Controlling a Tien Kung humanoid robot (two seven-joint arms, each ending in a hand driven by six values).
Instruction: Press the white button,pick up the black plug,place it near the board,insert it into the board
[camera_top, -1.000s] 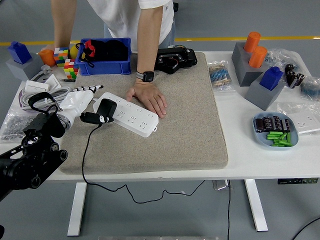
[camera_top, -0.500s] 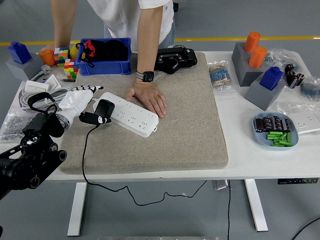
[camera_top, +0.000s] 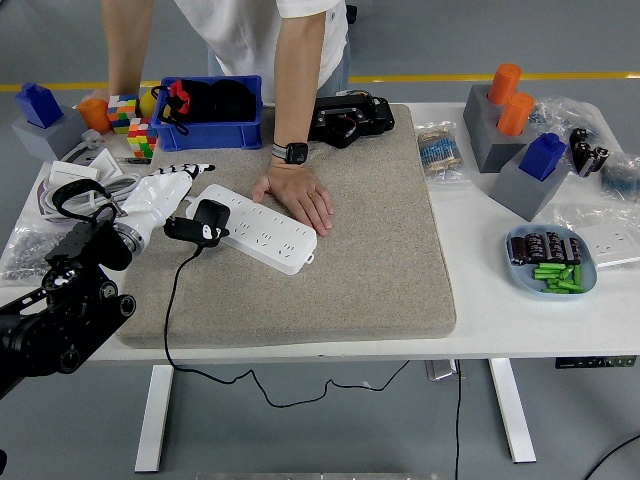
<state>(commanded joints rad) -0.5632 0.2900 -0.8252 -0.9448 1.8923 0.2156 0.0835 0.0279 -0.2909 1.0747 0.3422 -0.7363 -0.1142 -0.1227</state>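
The white power strip (camera_top: 268, 235) lies slanted on the grey mat (camera_top: 370, 250). The black plug (camera_top: 209, 218) sits over the strip's left end, and its black cable (camera_top: 172, 300) trails down off the table's front edge. My left hand (camera_top: 172, 205), white with striped fingertips, comes in from the lower left and is wide open at the plug's rear end. A person's hand (camera_top: 296, 194), wearing a watch, rests flat on the strip's right half. I cannot make out the white button.
A blue bin (camera_top: 208, 112) and a black device (camera_top: 350, 118) stand at the mat's far edge. Colour cubes (camera_top: 130, 120) and white cables (camera_top: 75, 185) lie at the left. Grey blocks with orange and blue pieces (camera_top: 515, 140) and a blue dish (camera_top: 552, 260) stand at the right.
My left hand has shifted a little up and to the right, with the plug further over the strip's left end. The person's hand has stayed on the strip.
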